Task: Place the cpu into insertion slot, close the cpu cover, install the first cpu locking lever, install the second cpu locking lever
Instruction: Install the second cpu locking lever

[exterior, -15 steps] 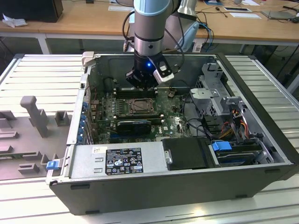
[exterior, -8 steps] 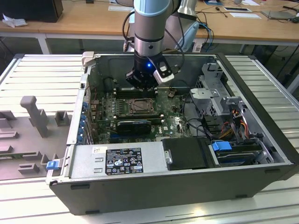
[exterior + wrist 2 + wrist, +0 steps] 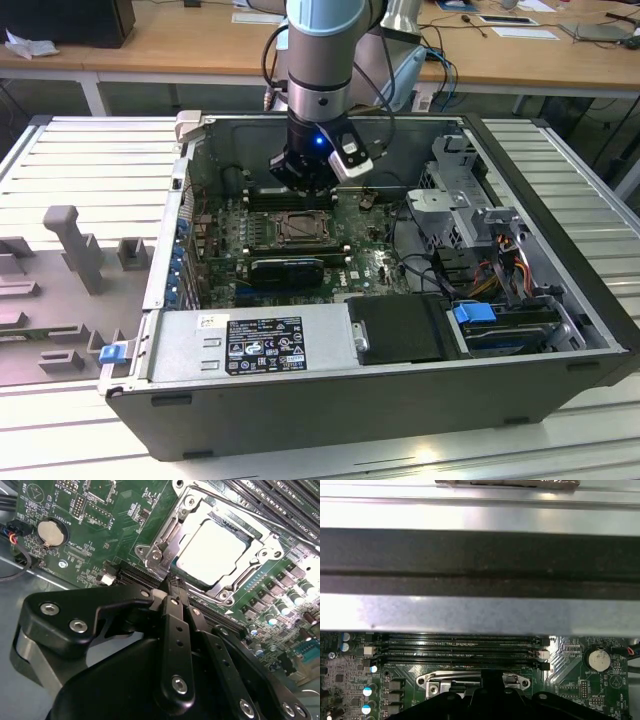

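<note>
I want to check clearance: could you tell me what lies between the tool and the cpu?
In the second wrist view, just the cpu cover's silver rim separates the tool from the cpu.

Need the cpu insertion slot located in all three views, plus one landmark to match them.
Exterior view: the insertion slot sits mid-motherboard, in front of the arm's wrist.
Second wrist view: its silver frame lies just past the claw, with the cpu seated inside.
First wrist view: a silver strip of it shows between the claw and the memory slots.
Shared landmark: the long black memory slots run along one side of it.
</note>
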You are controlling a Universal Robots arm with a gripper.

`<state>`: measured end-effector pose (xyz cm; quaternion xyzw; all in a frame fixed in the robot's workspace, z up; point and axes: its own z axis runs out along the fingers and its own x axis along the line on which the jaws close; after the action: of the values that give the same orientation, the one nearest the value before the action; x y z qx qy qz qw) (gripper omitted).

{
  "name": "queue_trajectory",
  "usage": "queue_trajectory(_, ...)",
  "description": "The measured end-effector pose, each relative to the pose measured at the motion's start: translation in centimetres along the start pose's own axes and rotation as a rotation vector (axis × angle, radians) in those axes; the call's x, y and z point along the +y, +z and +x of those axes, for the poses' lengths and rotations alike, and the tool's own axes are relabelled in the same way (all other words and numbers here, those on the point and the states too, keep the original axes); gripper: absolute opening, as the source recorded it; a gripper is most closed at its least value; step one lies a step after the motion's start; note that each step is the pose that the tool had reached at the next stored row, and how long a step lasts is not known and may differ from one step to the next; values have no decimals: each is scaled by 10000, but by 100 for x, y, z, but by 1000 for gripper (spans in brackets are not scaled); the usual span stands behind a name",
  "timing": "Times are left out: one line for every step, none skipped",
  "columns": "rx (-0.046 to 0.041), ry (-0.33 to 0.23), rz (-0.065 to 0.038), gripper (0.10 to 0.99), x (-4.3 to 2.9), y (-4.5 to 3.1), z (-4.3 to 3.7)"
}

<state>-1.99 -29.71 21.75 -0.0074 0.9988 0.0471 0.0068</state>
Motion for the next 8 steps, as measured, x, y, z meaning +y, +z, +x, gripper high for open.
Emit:
queue_trajectory(1,0,2,106,0,-1,0)
queue_trajectory(2,0,4,106,-1,-7,0)
queue_trajectory(1,-1,2,106,1,-20,0)
queue_trajectory(1,0,2,106,3,-43,-1)
queue_trajectory(1,0,2,106,5,-62,-1)
queue_trajectory(0,-1,1,106,6,-76,-1)
queue_trajectory(1,0,2,106,7,-89,-1)
queue_trajectory(-2,-1,-3,106,6,-88,-2)
